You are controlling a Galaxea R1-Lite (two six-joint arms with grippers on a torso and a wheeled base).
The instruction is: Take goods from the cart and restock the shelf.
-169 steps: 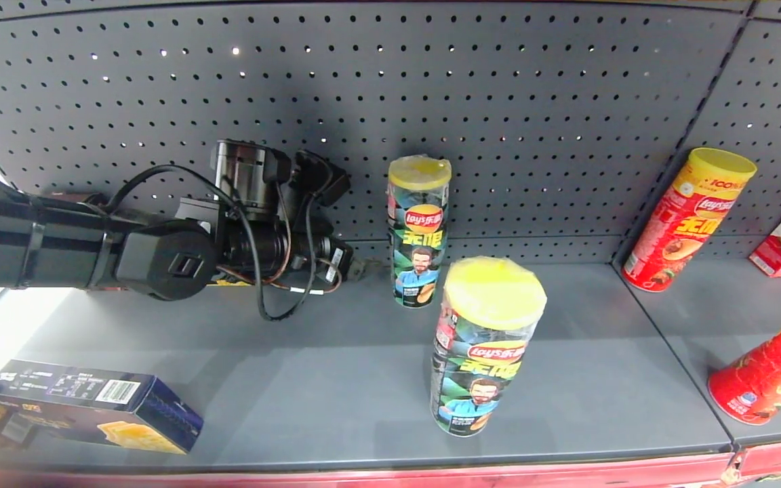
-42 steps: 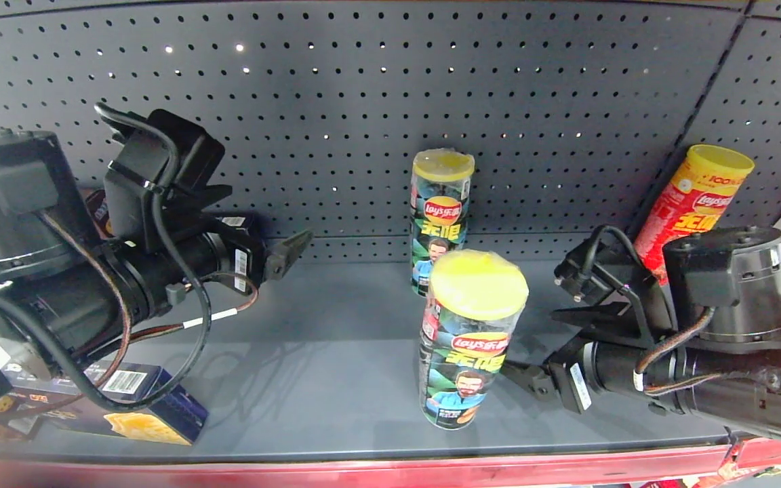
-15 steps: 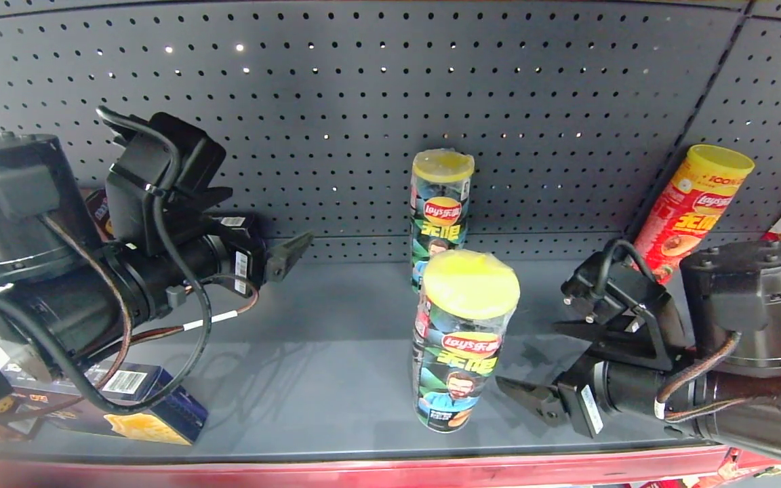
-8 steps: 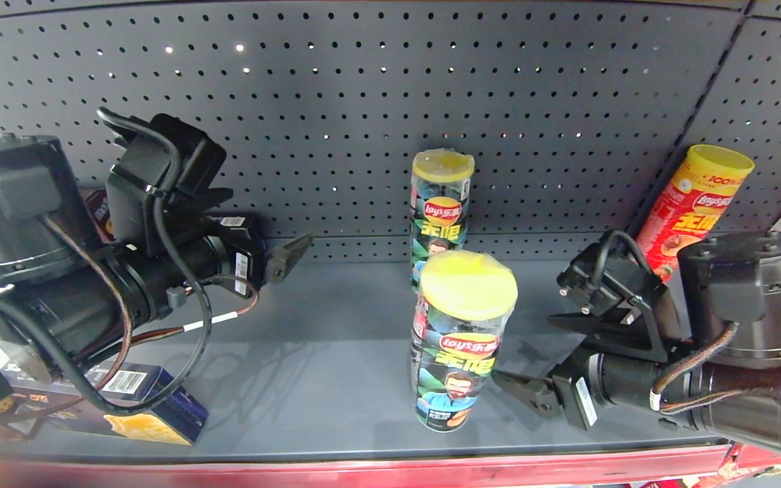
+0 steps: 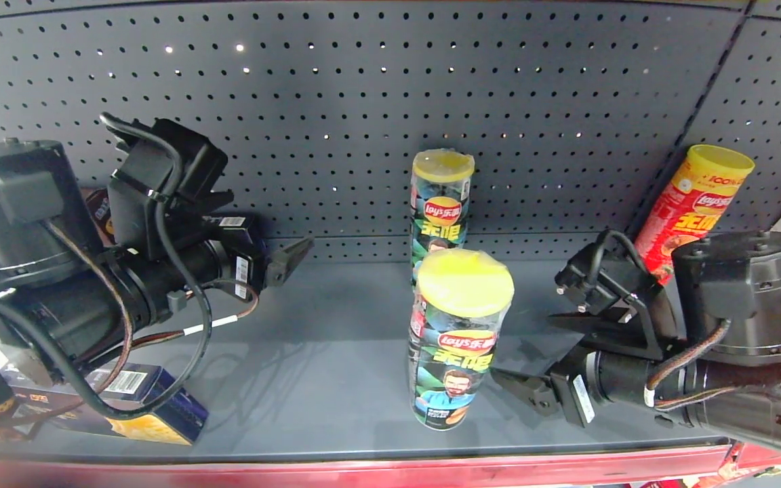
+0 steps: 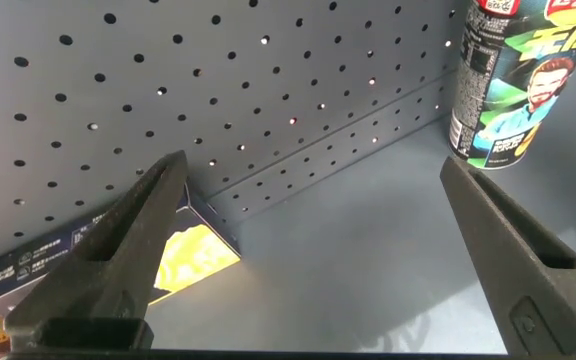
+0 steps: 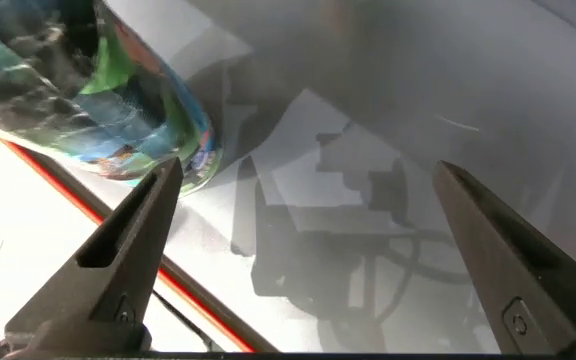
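The front chips can (image 5: 459, 352) is standing upright near the front edge of the shelf (image 5: 336, 352), yellow lid on top. Behind it, a rear chips can (image 5: 439, 207) of the same print is standing upright close to the pegboard wall (image 5: 363, 102), its lower part hidden by the front can's lid.

The right claw (image 5: 523, 394) is hovering low over the shelf just beside the front can, on its right. Its fingers are spread wide and gripping nothing, and the wrist view is showing the can's base (image 7: 118, 110) off to one side of the gap (image 7: 306, 170).

The left claw (image 5: 289, 254) is hanging above the shelf well to the left of both cans, pointing toward them. Its fingers are likewise wide apart, with nothing between them (image 6: 310, 165).

A red chips can (image 5: 695, 210) is standing farther right by the wall. A blue box (image 5: 150, 413) is lying at the front left under the left arm.
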